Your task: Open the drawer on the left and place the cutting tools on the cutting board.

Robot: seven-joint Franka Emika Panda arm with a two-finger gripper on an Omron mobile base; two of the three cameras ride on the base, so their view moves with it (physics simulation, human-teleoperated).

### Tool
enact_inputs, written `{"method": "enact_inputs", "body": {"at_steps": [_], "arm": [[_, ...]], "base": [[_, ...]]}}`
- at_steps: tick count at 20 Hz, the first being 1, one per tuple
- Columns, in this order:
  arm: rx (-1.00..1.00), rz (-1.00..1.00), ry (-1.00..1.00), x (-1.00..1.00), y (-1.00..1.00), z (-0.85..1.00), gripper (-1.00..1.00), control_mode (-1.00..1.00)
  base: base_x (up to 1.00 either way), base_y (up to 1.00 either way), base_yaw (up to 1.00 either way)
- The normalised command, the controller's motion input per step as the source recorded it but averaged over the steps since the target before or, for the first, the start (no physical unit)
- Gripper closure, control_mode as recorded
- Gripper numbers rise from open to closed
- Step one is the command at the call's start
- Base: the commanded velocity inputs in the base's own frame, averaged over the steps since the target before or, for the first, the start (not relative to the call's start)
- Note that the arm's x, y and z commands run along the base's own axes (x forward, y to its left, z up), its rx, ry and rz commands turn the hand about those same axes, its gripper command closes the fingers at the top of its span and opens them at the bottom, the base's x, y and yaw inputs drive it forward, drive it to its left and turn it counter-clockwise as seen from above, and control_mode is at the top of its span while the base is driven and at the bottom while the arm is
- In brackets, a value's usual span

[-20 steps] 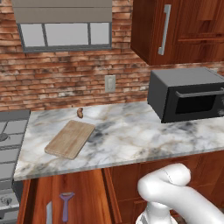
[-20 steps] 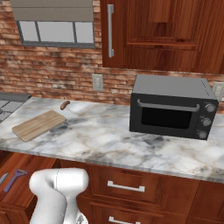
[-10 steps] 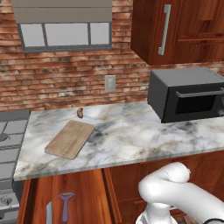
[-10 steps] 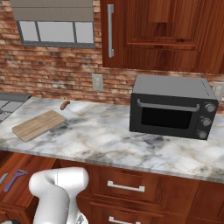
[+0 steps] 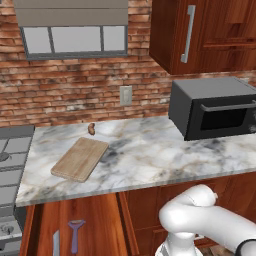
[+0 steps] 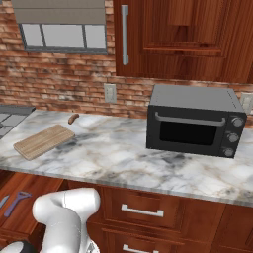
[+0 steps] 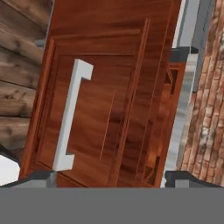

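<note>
Left base view: marble counter (image 5: 150,155) spans the frame, with the black microwave (image 5: 212,107) at 3 o'clock and the cutting board (image 5: 80,159) lying flat at 9 o'clock, a small brown item (image 5: 91,129) just beyond its far end. Below the counter edge, the drawer (image 5: 100,225) stands open at 7 o'clock; inside lie the purple peeler (image 5: 75,234) and a grey blade (image 5: 56,243) beside it. Hand view: gripper (image 7: 109,177) jaws spread wide, holding nothing, facing the drawer front's silver bar handle (image 7: 72,116).
</note>
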Motion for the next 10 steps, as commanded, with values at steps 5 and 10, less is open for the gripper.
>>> {"method": "enact_inputs", "body": {"at_steps": [5,10], "arm": [[0.04,0.0,0.03,0.27,-0.07,0.09,-1.0,-1.0],[0.02,-0.06,0.13,0.35,-0.03,0.4,-1.0,-1.0]], "base": [[0.0,0.0,0.0],[0.0,0.0,0.0]]}}
